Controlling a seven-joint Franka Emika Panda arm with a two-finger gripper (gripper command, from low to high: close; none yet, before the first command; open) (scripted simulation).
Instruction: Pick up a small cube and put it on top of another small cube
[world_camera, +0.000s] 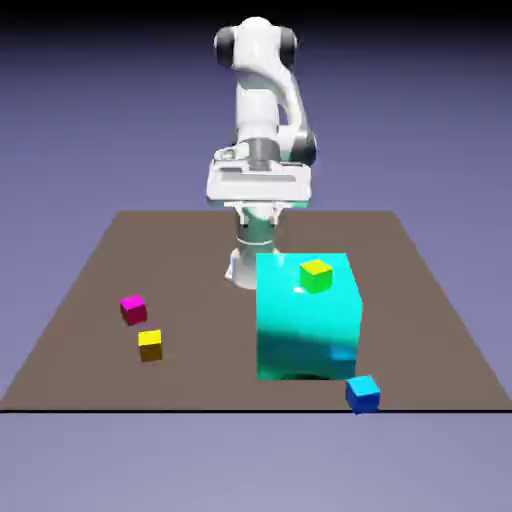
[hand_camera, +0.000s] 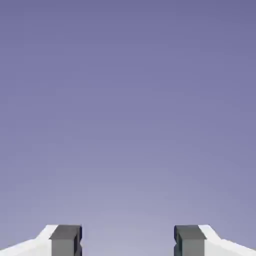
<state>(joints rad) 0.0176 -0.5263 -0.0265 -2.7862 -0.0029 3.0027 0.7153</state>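
Blue-violet backdrop fills our hand view; gripper (hand_camera: 128, 241) wide, empty (aimed off-table). We judge the magenta cube (world_camera: 133, 309) and yellow cube (world_camera: 150, 344) lie well below.

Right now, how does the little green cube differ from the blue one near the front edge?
The green cube sits raised on top of the big cyan block; the blue cube rests on the table, by the block's front corner at the exterior view's right. One is yellow-green, the other deep blue. Both look about equally small, and neither is held.
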